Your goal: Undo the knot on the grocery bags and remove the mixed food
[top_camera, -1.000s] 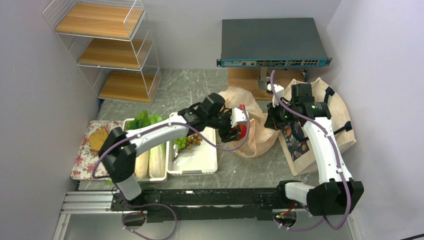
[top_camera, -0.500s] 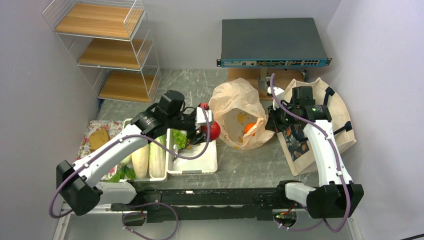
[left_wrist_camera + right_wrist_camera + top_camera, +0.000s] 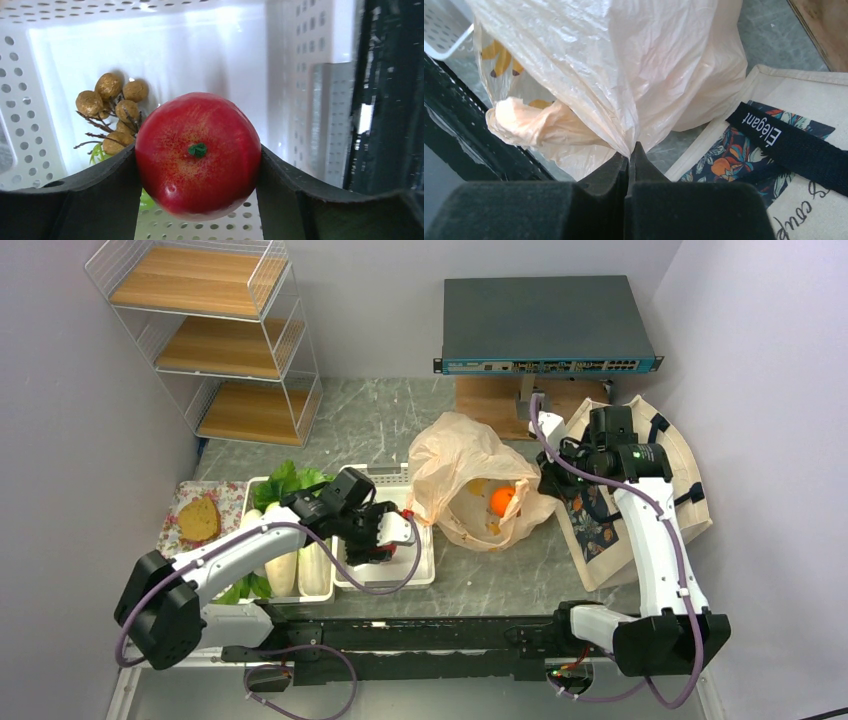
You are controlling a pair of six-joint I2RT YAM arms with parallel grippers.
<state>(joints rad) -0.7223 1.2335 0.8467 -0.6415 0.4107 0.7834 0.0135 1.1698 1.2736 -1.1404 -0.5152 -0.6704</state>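
My left gripper (image 3: 198, 155) is shut on a red apple (image 3: 198, 150), held just over the white perforated tray (image 3: 30, 125) beside brown nuts (image 3: 112, 107). In the top view that gripper (image 3: 385, 535) hangs over the tray (image 3: 415, 572). The peach plastic bag (image 3: 460, 455) lies with its mouth open, and an orange (image 3: 503, 500) shows inside. The knot is out of view. My right gripper (image 3: 630, 150) is shut on a pinch of the bag's film (image 3: 624, 75), next to the cream tote (image 3: 680, 490) with its navy strap (image 3: 789, 145).
Cabbage (image 3: 285, 480) and white radishes (image 3: 283, 570) fill the tray to the left. A bread slice (image 3: 200, 518) lies on a floral tray (image 3: 165, 565). A wire shelf rack (image 3: 215, 330) stands back left. A dark network box (image 3: 545, 325) sits on a wooden block (image 3: 495, 400).
My left arm has swung from the bag's mouth to the left and down, carrying the apple over the white tray. The bag has puffed open, baring the orange. My right gripper has kept its hold.
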